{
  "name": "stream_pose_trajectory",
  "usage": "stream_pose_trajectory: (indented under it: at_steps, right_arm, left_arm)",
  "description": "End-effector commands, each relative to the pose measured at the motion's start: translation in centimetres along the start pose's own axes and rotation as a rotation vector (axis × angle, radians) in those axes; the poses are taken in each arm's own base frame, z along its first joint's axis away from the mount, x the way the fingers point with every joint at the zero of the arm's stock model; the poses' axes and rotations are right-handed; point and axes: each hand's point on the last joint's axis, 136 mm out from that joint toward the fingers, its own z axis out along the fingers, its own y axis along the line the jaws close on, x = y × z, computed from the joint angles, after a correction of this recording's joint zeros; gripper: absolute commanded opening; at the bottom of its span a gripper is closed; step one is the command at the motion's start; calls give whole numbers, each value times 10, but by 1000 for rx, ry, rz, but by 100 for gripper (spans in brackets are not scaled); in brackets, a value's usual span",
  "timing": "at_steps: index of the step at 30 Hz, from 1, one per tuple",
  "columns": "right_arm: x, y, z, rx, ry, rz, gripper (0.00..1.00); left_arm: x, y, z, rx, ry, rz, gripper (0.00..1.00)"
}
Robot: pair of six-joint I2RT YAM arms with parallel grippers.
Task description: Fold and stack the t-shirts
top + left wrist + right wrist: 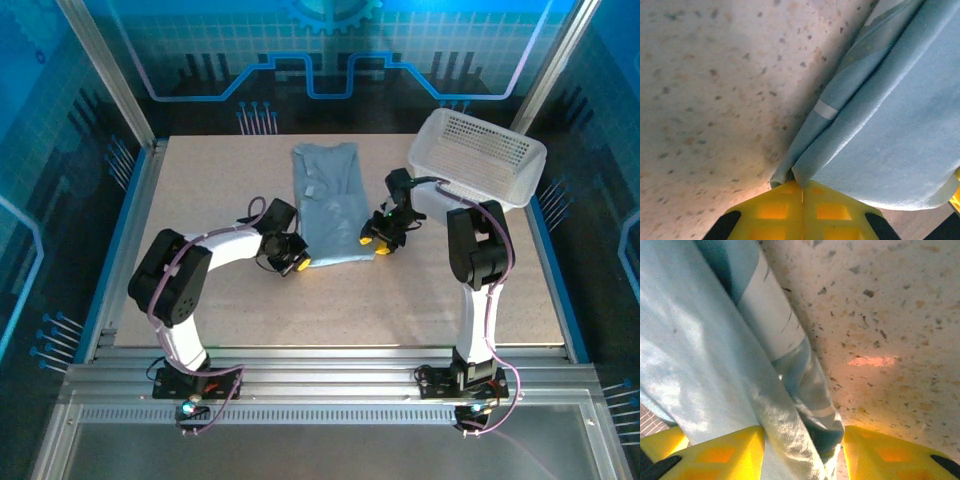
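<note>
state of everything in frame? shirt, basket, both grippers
t-shirt: folded into a long strip, flat on the table, near-left corner pinched.
left gripper: shut on the t-shirt's near-left corner.
right gripper: part open around bunched cloth at the near-right corner.
basket: upright, empty, far right.

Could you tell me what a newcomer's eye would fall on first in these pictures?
The pale blue t-shirt, folded into a long strip in the middle of the table, draws the eye first. Next come the yellow-fingered left end effector and right end effector, the left gripping a near corner of it, the right open around the other. A white lattice basket sits at the far right corner.
</note>
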Motion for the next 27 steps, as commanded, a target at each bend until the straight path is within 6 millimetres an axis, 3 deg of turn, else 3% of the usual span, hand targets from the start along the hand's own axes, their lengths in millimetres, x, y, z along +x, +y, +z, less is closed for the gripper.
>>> stream_pose_trajectory:
  at_steps: [1, 2, 4, 8, 12, 15, 18, 22, 24, 27]
  right_arm:
    - [15, -4, 2, 22, 25, 13, 47]
    - [18, -6, 2, 27, 32, 17, 47]
    - [24, -7, 1, 33, 38, 18, 48]
    - [38, -5, -2, 26, 38, 12, 50]
    - [47, 0, 5, 11, 61, 22, 49]
    - [43, 3, 11, 14, 56, 22, 48]
    - [33, 4, 16, 24, 51, 20, 38]
    - [25, 10, 13, 21, 24, 5, 10]
    - [27, 8, 9, 36, 15, -5, 0]
    - [38, 2, 4, 58, 13, -25, 0]
  left_arm:
    - [5, 5, -14, -9, -29, 10, 31]
    - [6, 3, -15, 0, -26, 6, 39]
    - [7, 0, -16, 15, -25, 0, 45]
    - [7, 1, -13, 29, -20, -36, 46]
    - [7, 5, 3, 29, 11, -69, 44]
    - [1, 1, 10, 32, 6, -64, 38]
    - [-6, -7, 16, 43, -5, -56, 27]
    - [-13, -17, 16, 45, -19, -37, 0]
    - [-13, -15, 9, 30, -32, -22, 0]
    - [-3, -3, -2, 8, -19, -10, 0]
